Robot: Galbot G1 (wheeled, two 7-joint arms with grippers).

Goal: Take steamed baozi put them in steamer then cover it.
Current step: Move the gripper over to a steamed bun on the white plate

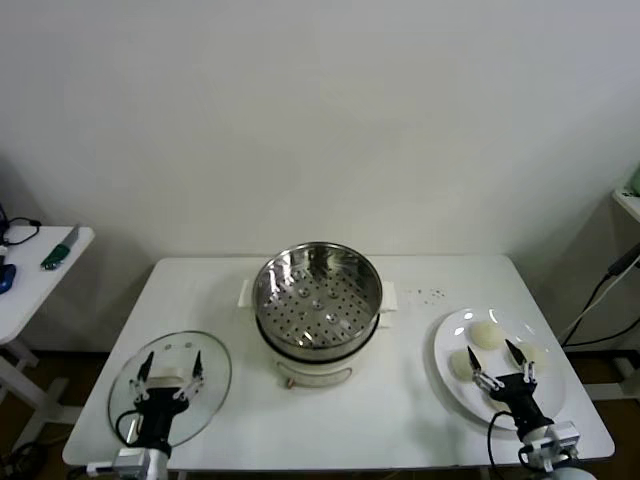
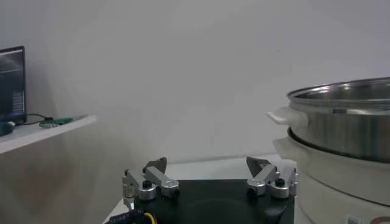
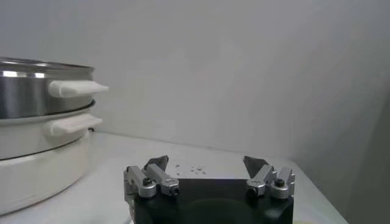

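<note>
Head view: both arms low at the desk's (image 1: 400, 420) near edge, nothing picked up yet.

Left end effector (image 1: 170, 364) hangs over the glass lid (image 1: 205, 385), fingers spread wide and empty; probably staged there for the final covering step. Centre: the steamer (image 1: 317, 292) stands open on its white pot base (image 1: 315, 368), perforated floor bare, ready to receive. Right: the white plate (image 1: 452, 378) carries the steamed baozi (image 1: 486, 335), about three discernible, more possibly hidden behind the arm. Right end effector (image 1: 503, 362) hovers wide and empty just above them, beside the nearest bun, apparently lined up for a first grasp. No brand, label or writing is legible anywhere.
</note>
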